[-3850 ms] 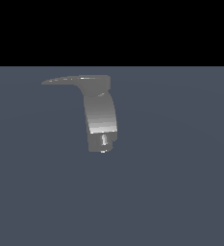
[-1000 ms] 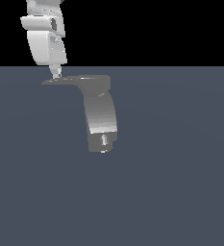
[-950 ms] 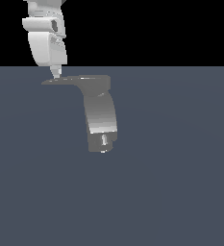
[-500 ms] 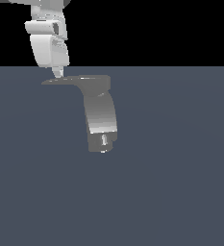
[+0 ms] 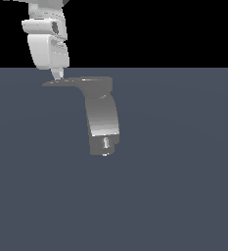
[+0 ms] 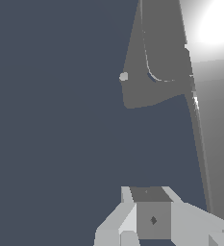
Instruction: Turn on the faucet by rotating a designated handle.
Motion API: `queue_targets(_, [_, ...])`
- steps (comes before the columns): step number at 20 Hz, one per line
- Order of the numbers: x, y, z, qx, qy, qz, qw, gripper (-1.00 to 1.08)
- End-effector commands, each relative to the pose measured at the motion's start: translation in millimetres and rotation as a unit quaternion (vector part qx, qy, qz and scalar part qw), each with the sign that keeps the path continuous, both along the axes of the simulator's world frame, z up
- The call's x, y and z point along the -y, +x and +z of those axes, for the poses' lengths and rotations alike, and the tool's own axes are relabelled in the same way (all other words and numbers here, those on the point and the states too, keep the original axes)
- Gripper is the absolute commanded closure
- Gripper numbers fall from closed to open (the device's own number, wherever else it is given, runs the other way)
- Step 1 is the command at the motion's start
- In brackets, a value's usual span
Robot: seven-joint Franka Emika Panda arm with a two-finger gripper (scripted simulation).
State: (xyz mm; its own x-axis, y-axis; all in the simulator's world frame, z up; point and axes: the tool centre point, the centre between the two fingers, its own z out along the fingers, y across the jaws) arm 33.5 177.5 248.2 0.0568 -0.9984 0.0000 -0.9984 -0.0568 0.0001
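Claw [image 5: 57, 73] hangs in the upper left of the exterior frame, white and boxy, its tip just above the pointed end of the handle [image 5: 69, 81]; whether its fingers are spread or closed cannot be told. That thin dark lever runs rightward onto the faucet [image 5: 102, 117], whose thick curved grey body drops toward frame centre, ending in a blocky part with a bright pin [image 5: 105, 142].

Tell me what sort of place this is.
Most likely a bare simulated test scene, not a real kitchen or bathroom. A grey faucet with a flat handle stands alone on a plain blue-grey floor under a black backdrop, with only a white robot gripper above the handle's tip.
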Motion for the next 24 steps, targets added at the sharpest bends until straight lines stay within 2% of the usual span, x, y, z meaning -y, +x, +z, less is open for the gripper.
queue_targets(1, [0.1, -6.9, 0.0, 0.000, 0.000, 0.000, 1.0000, 1.08])
queue_targets(24, [1.3, -71.4, -0.1, 0.000, 0.000, 0.000, 1.0000, 1.08])
